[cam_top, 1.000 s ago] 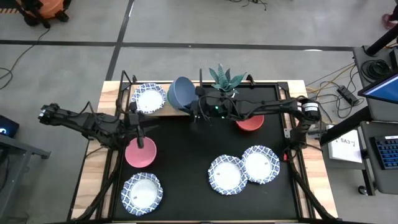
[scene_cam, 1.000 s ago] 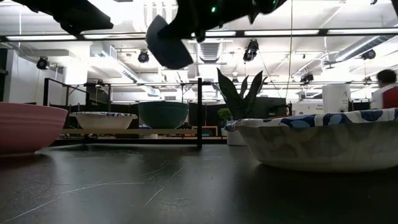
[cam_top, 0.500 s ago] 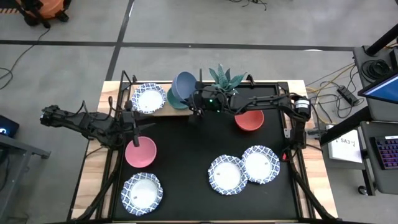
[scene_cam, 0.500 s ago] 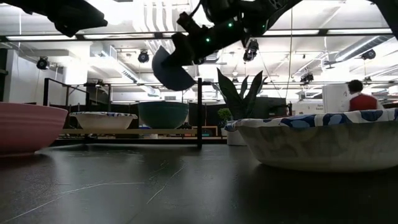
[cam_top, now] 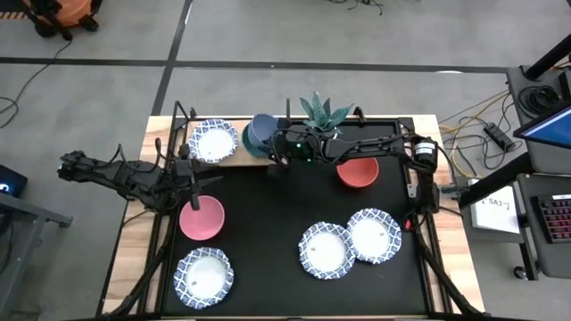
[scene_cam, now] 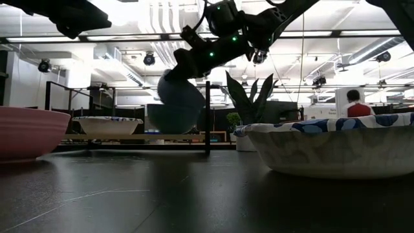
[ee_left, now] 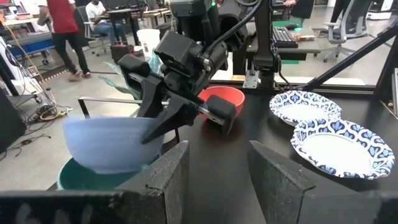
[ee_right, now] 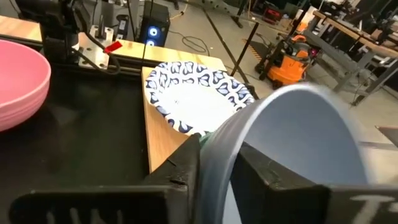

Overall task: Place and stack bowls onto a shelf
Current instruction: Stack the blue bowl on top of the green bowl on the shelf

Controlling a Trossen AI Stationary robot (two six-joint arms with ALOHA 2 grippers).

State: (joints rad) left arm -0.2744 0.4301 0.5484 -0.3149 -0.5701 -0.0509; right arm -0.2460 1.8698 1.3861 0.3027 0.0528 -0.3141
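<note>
The right gripper (cam_top: 275, 152) pinches the blue bowl (cam_top: 260, 132) by its rim, tilted over the green bowl (ee_left: 78, 177) on the shelf (cam_top: 234, 159). At nine o'clock, the left gripper (cam_top: 202, 185) hangs open over the pink bowl (cam_top: 202, 219)

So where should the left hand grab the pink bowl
Probably by the rim. The pink bowl sits upright and open on the table, so the left hand, hovering just beyond it, could come straight down with one finger inside the wall and one outside.
</note>
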